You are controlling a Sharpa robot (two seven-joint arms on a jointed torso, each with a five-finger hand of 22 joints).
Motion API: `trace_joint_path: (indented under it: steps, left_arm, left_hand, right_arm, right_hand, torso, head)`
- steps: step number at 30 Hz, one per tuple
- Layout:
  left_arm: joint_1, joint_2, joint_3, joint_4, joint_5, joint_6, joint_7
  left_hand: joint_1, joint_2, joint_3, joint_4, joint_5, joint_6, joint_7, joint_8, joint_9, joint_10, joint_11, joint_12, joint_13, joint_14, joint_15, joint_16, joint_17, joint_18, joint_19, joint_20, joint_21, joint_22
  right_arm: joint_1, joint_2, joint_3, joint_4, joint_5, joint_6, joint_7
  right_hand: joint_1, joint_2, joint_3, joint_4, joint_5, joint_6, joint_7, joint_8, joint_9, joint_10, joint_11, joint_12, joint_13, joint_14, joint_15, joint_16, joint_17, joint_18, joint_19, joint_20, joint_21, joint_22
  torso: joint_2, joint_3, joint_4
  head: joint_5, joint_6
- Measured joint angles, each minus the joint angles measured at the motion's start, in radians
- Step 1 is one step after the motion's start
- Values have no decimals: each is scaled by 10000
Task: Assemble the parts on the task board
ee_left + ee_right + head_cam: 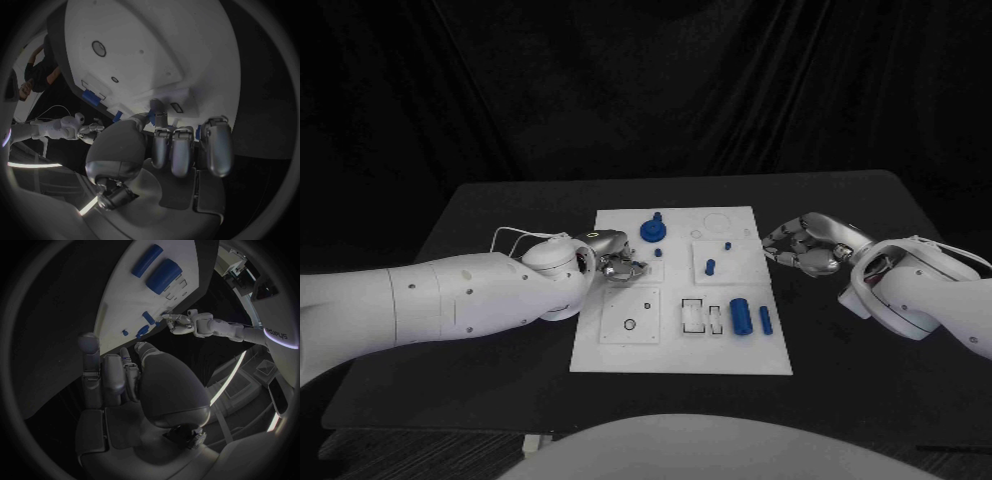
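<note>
The white task board (682, 345) lies mid-table. On it are a blue knob-shaped part (653, 230), a small blue peg (710, 267) and two blue cylinders (740, 316) (164, 272) near the slots. My left hand (620, 262) (178, 145) hovers over the board's left half with fingers curled, its thumb tip close to a raised white block (169, 97). A sliver of blue (199, 132) shows beside its fingers; whether it is held is unclear. My right hand (805, 243) (119, 380) sits at the board's right edge, fingers curled in with nothing in them.
The black table (488, 215) surrounds the board. A square plate with a round hole (629, 323) (99, 48) lies at the board's near left. Both white forearms reach in low from either side.
</note>
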Motion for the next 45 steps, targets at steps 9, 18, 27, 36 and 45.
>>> trace_joint_path:
  steps: [9,18,27,36,45]
  left_arm:
    - [0,0,5,2,0,87,5]
    - [0,9,1,-10,0,152,1]
    - [-1,11,0,-47,1,216,-58]
    - [-1,20,3,-74,1,243,-137]
    - [-1,-1,4,-80,1,159,-155]
  left_hand:
    - [174,-146,320,-175,130,217,-57,-158,-93,11,-58,-43,0,-3,-69,0,0,0,36,-39,0,-1]
    - [-293,-136,98,30,-2324,629,-58,-647,-537,-39,-108,-151,0,-36,-108,0,8,1,2,-72,0,-1]
    - [-798,112,-257,80,-2819,665,-23,-809,-656,-40,-109,-268,0,-36,-108,0,8,1,2,-72,0,-2]
    - [-1241,325,-506,85,-2948,664,-23,-894,-715,-40,-109,-314,0,-36,-107,0,7,1,2,-72,0,-2]
    - [-2200,435,-1503,83,-3788,699,14,-1129,-817,-15,-84,-384,0,-36,-106,0,6,0,2,-71,-65,-3]
  right_arm:
    - [0,6,-1,0,0,18,-11]
    - [-1,20,-2,-7,0,37,-18]
    - [-1,22,-2,-9,0,58,-24]
    - [-2,22,-2,-10,0,75,-29]
    - [-3,16,-1,-12,0,91,-32]
  right_hand:
    - [36,-38,29,-29,63,7,-7,0,0,0,0,0,3,0,0,0,0,0,0,0,0,-1]
    - [36,-38,29,-29,63,7,-7,0,1,1,0,0,3,0,1,0,1,0,0,0,0,-2]
    - [36,-38,84,-30,63,7,-7,0,1,1,0,0,3,0,0,0,1,0,0,0,0,-3]
    - [36,-38,84,-30,63,7,-7,0,2,1,0,0,3,-1,0,0,2,0,-1,0,0,-4]
    - [35,-38,84,-30,63,7,-8,0,2,1,0,1,3,0,0,0,3,-1,0,0,0,-4]
  torso:
    - [-6,-5,-10]
    - [-6,-5,4]
    - [-6,-5,5]
    - [-6,-1,5]
    - [-1,0,5]
  head:
    - [15,0]
    - [23,0]
    - [27,0]
    - [41,0]
    - [62,0]
